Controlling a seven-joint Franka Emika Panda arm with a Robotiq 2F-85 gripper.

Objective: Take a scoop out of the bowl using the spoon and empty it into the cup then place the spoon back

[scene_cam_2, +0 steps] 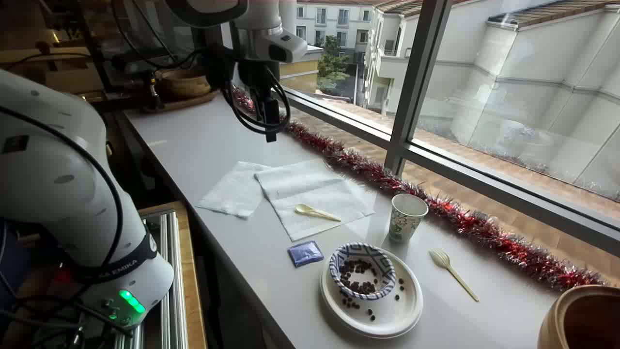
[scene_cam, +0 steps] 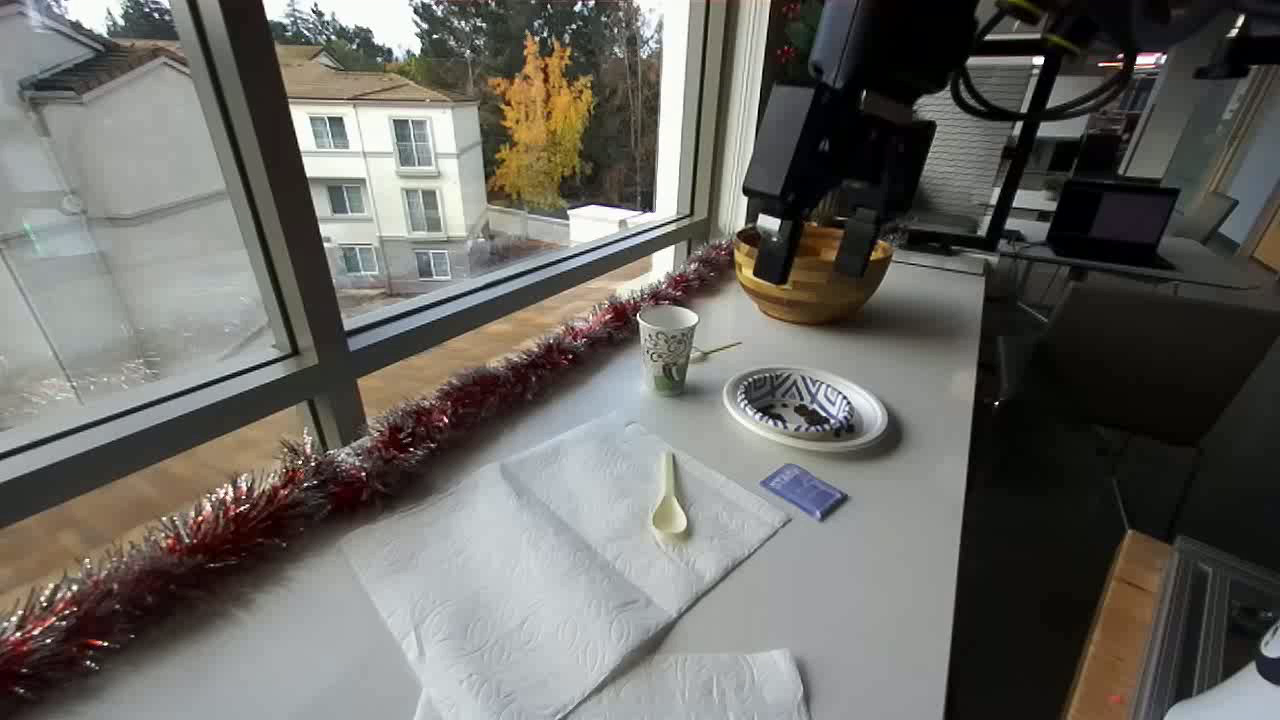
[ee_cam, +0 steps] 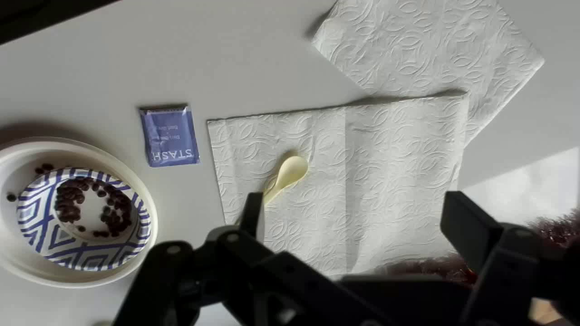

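Observation:
The pale yellow spoon [scene_cam: 669, 512] lies on a white paper towel in both exterior views and the wrist view [ee_cam: 292, 172]; there, a gripper finger hides its handle end. The patterned blue-and-white bowl [scene_cam_2: 382, 259] holds dark beans and stands on a white plate [scene_cam_2: 411, 310], with several loose beans on the plate. The white printed cup [scene_cam: 665, 350] stands upright beside the plate, its inside bottom hidden. I cannot make it out in the wrist view. My gripper [ee_cam: 352, 203] is wide open and empty, high above the paper towel, apart from everything.
A blue tea packet [scene_cam_2: 305, 253] lies between plate and towel. A second yellow utensil, fork-like [scene_cam_2: 453, 274], lies near the cup. A golden-brown wooden bowl [scene_cam: 820, 295] stands farther along. A tinsel garland [scene_cam: 450, 405] runs along the window. Another paper towel [scene_cam_2: 230, 191] overlaps the first.

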